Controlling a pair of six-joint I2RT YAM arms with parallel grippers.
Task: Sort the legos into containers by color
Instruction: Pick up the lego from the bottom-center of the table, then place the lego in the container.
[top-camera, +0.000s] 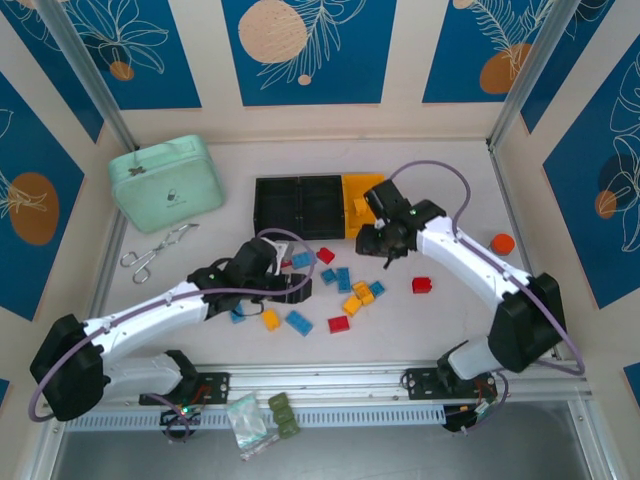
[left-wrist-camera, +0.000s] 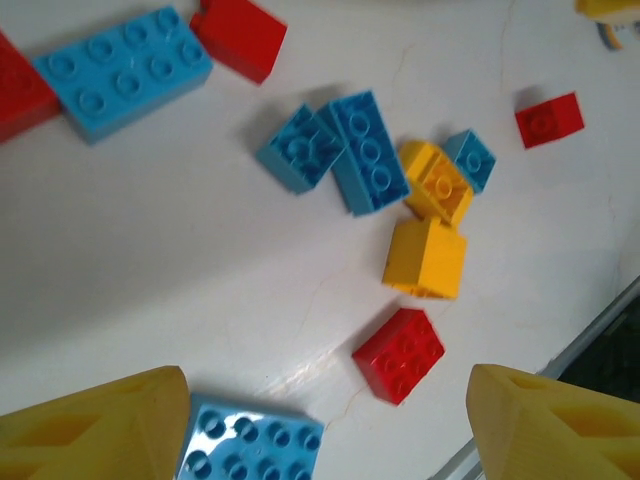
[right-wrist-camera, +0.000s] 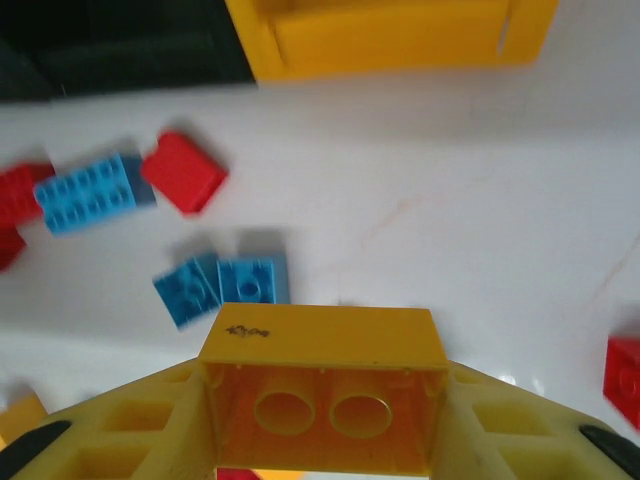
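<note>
Walls: blue panels with cream leaf prints and orange discs, set around a white tabletop (top-camera: 400, 330).
Top view: legos (top-camera: 345, 285) lie scattered between the arms, apart from the containers (top-camera: 300, 205); mint-green case (top-camera: 166, 183) and scissors (top-camera: 160, 248) sit at left.
Right wrist view: right gripper (right-wrist-camera: 325, 420) clamps a hollow yellow brick (right-wrist-camera: 320, 340), its sockets facing the camera, with the yellow bin (right-wrist-camera: 390, 35) beyond.
Left wrist view: left gripper (left-wrist-camera: 325, 410) is spread wide and empty, with a studded blue brick (left-wrist-camera: 250, 445) just beside one finger.
Texture: glossy plastic on a faintly cracked white surface.
</note>
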